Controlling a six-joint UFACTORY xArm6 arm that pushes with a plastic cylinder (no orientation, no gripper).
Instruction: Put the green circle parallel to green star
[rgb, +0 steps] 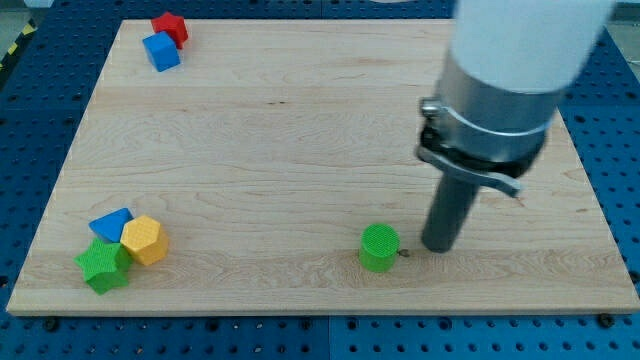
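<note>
The green circle (379, 246), a short cylinder, stands on the wooden board (300, 130) near the view's bottom, right of centre. The green star (102, 265) lies at the bottom left corner of the board. My tip (437, 246) is down on the board just to the right of the green circle, a small gap apart from it. The arm's white and grey body rises from it toward the view's top right.
A blue triangle (111, 224) and a yellow hexagon (144, 240) crowd against the green star at the bottom left. A red star (171, 27) and a blue cube (160, 51) sit together at the top left corner. Blue perforated table surrounds the board.
</note>
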